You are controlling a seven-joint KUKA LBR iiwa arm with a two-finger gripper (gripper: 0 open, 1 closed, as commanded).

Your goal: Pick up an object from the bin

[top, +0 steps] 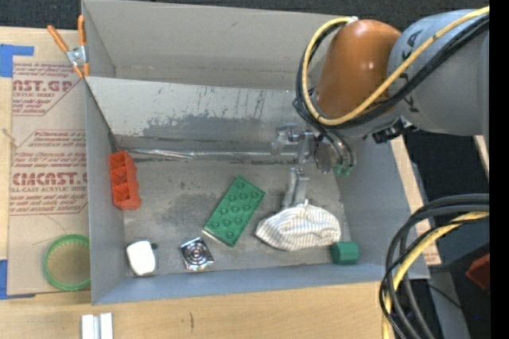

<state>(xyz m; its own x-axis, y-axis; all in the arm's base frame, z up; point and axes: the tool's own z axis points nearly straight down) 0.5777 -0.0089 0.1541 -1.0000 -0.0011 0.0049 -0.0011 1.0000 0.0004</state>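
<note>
My gripper point(300, 194) hangs in the right half of the bin, its metal fingers pointing down at the top of a crumpled white striped cloth point(299, 227). The fingertips reach the cloth's upper edge, and the cloth looks slightly drawn up toward them. Just left of the cloth lies a flat green studded plate point(234, 210), tilted on a diagonal. A small green cube point(344, 252) rests at the cloth's lower right, near the bin's front corner.
An orange block point(123, 180) lies by the left wall. A white rounded piece point(141, 258) and a small shiny metal object point(196, 254) sit along the front wall. The arm with its orange cover and cables fills the upper right above the bin.
</note>
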